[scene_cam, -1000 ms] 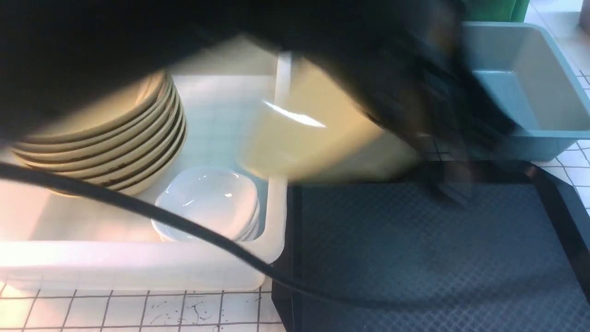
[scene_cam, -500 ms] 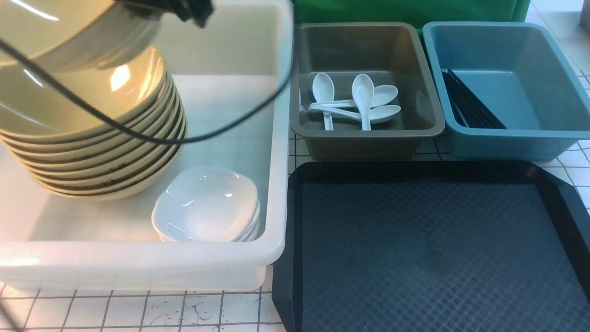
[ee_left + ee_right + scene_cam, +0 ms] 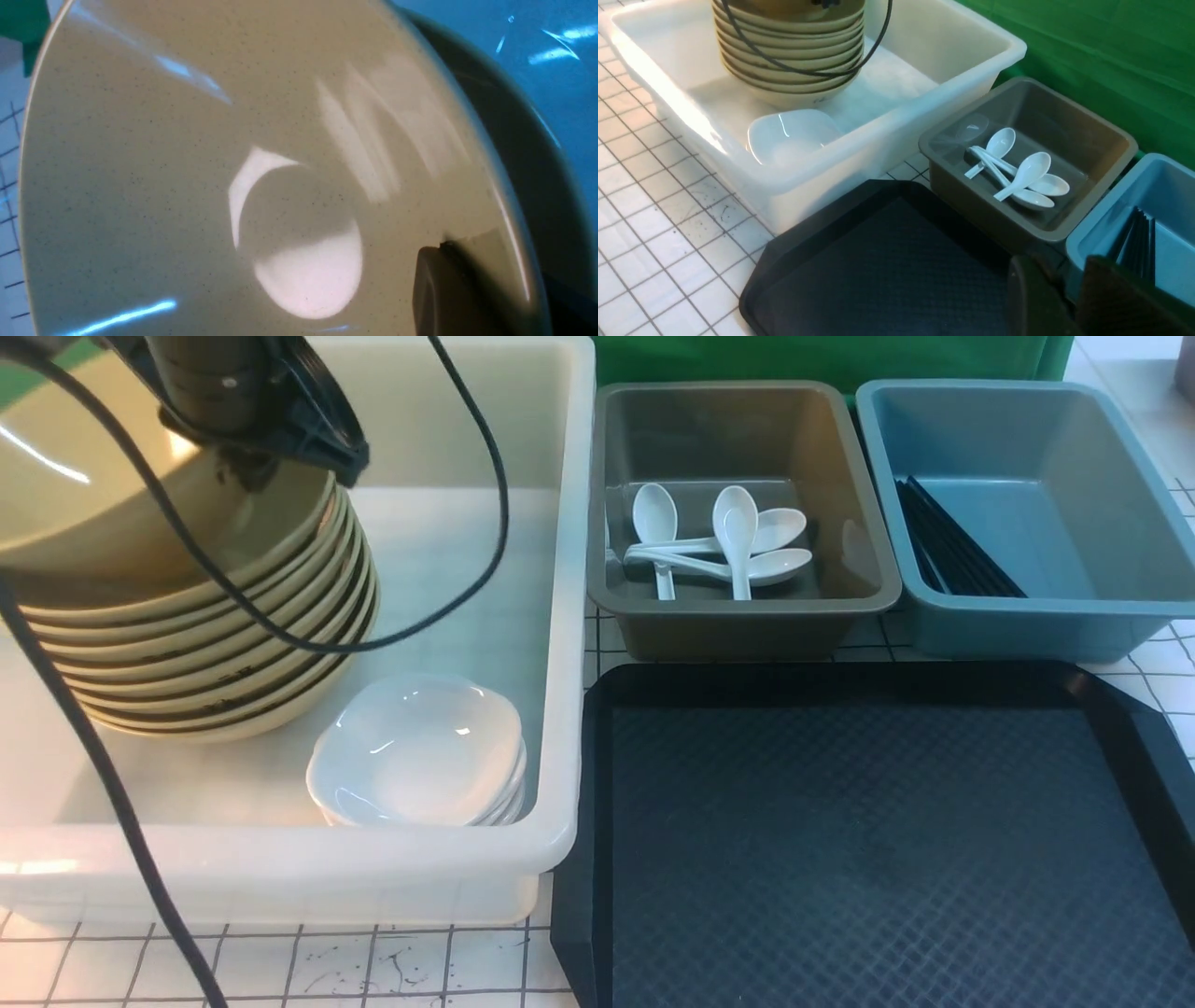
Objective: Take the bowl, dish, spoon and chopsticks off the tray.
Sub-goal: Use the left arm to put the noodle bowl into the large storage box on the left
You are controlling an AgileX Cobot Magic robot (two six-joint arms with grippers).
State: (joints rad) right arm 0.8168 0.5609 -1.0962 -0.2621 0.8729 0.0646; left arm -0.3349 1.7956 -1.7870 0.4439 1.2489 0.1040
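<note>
Showing four spoons (image 3: 735, 523), one gripped bowl (image 3: 187, 140)

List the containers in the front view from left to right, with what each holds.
Large white plastic tub with stacked olive-yellow bowls and small white dishes → grey rectangular plastic bin with white soup spoons → blue rectangular plastic bin with black chopsticks.

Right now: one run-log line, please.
left pincer: shut on bowl; bowl: over stack in white tub; right pincer: open; tray: bare
</note>
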